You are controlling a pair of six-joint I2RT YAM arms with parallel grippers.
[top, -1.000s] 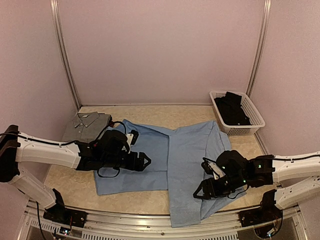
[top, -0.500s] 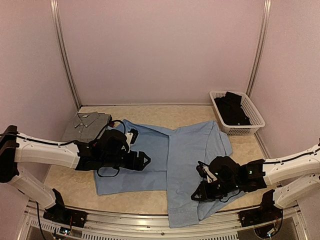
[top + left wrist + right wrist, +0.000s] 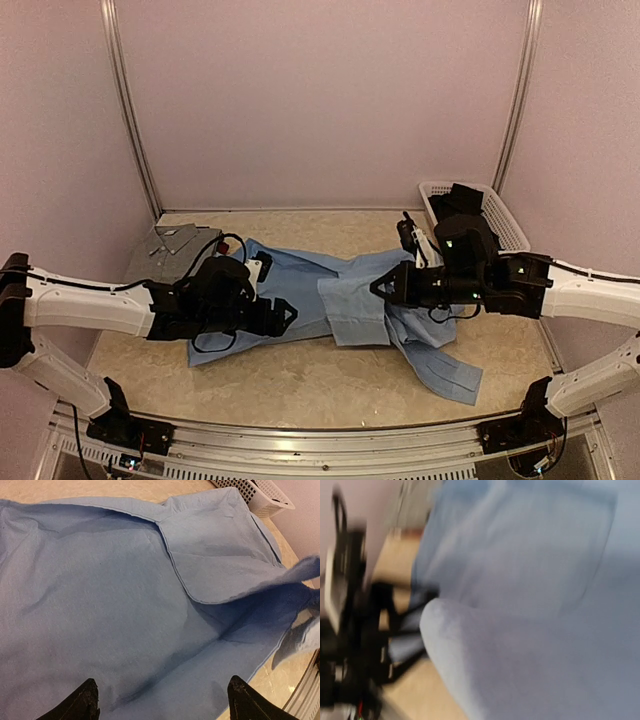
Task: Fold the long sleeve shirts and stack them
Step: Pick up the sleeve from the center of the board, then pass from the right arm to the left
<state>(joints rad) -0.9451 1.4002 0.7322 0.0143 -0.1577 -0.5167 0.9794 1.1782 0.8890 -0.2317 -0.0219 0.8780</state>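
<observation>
The light blue long sleeve shirt [image 3: 300, 290] lies across the middle of the table. My right gripper [image 3: 383, 290] is shut on its lower part and holds it raised above the shirt's middle, folded over toward the left. The rest of that part trails down to the table at the right front. The right wrist view is blurred, and blue cloth [image 3: 530, 605] hides the jaws. My left gripper [image 3: 288, 318] is open low over the shirt's left half. Its dark fingertips [image 3: 87, 702] stand wide apart above flat blue cloth [image 3: 125, 605]. A folded grey shirt [image 3: 172, 243] lies at the back left.
A white mesh basket [image 3: 512, 232] with a dark garment [image 3: 465, 195] in it stands at the back right, just behind my right arm. Its corner shows in the left wrist view [image 3: 260, 495]. Pale walls close in the table on three sides.
My right gripper shut on the blue shirt's near hem, then lifted it and carried it back and left over the shirt. My left gripper stayed open and shifted little.
</observation>
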